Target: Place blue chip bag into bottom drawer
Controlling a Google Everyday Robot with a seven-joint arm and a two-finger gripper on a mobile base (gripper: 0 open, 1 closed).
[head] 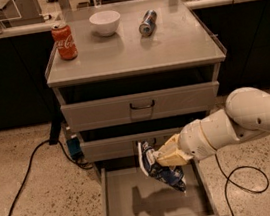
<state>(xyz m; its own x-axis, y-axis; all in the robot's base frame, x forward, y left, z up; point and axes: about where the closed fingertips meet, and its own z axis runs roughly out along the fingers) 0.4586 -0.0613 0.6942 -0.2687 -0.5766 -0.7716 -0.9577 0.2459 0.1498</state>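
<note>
The blue chip bag [160, 169], crumpled dark blue foil with white patches, hangs from my gripper [163, 157] over the open bottom drawer [122, 195]. The gripper is shut on the bag's upper part. My white arm [238, 122] reaches in from the right. The bag's lower end is a little above the drawer's flat grey floor, right of centre, and its shadow falls on the floor to the left. The drawer is pulled fully out toward me.
The grey cabinet top [176, 43] carries a red soda can [64, 40], a white bowl [105, 22] and a lying blue-silver can [147, 22]. The two upper drawers [142, 105] are closed. Black cables [26, 177] run on the speckled floor at left and right.
</note>
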